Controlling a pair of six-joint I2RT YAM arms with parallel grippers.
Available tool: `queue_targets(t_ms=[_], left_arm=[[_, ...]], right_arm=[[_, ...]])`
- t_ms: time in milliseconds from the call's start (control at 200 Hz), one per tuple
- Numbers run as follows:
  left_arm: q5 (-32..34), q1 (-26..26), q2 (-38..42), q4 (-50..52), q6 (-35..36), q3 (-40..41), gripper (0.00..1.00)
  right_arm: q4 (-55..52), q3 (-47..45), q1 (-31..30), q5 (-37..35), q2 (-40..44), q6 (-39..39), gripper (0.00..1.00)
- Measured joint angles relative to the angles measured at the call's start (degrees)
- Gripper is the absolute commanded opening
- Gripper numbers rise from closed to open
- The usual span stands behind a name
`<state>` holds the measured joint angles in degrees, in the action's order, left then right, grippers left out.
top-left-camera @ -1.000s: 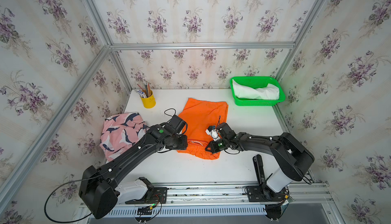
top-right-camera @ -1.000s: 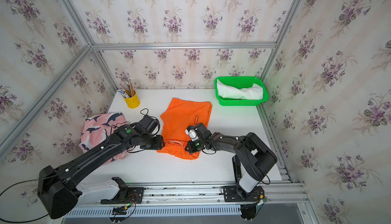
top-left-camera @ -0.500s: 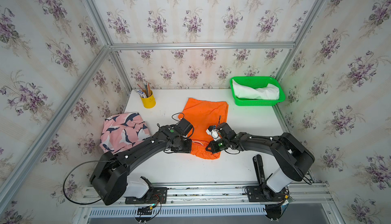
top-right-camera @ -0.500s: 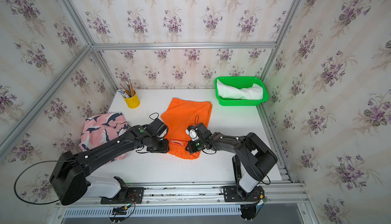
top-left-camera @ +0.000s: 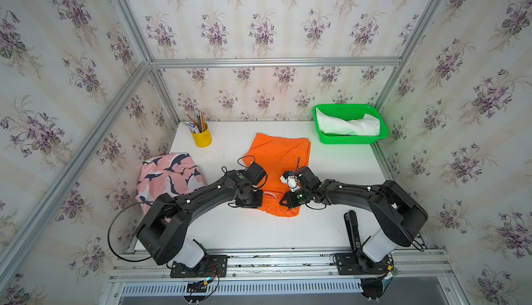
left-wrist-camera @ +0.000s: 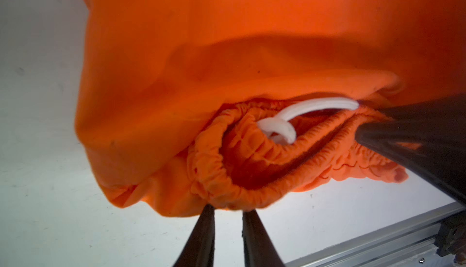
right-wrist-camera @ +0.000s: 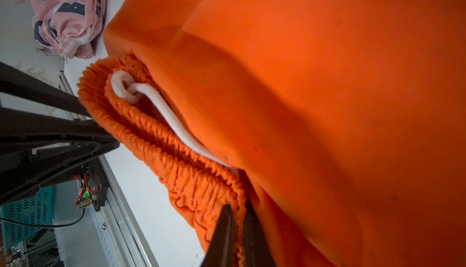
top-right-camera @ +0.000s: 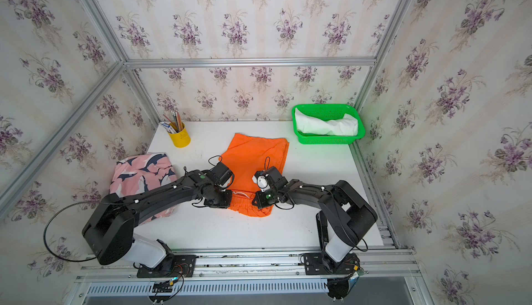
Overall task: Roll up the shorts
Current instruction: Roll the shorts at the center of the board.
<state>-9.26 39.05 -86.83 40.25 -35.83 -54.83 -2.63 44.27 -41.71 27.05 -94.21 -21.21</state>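
Both ends of the waistband (left-wrist-camera: 216, 185) of the orange shorts (top-left-camera: 276, 156) are now attended: right gripper (right-wrist-camera: 238, 206) pinching it, left gripper (left-wrist-camera: 228, 209) newly arrived and narrowing, hold unclear; rolling can begin.

**Orange shorts lie flat, waistband bunched**

In both top views the bright orange cloth shorts (top-left-camera: 276, 156) (top-right-camera: 253, 156) lie mid-frame. The legs are spread flat toward the top, and the elastic waistband is gathered and folded over at the lower edge, with a white drawstring (left-wrist-camera: 310, 105) looping out. The pink cloth shorts with navy-and-white shark print (top-left-camera: 167, 174) sit crumpled at centre left, well apart. The plain white cloth shorts (top-left-camera: 345, 126) lie bundled inside a green plastic basket (top-left-camera: 349, 140), upper right.
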Motion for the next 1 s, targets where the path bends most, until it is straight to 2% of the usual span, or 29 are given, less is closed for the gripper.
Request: queue_targets(t_ms=[565,1004], left_arm=[[1.77,-0.04,-6.05,-2.69,1.38,0.20,0.19],[2.47,-0.13,-6.80,-2.73,2.01,-0.15,0.20]], right_arm=[[1.49,-1.20,-0.02,1.31,0.48,-0.26,0.00],[2.38,-2.16,-0.26,1.20,1.60,-1.31,0.00]])
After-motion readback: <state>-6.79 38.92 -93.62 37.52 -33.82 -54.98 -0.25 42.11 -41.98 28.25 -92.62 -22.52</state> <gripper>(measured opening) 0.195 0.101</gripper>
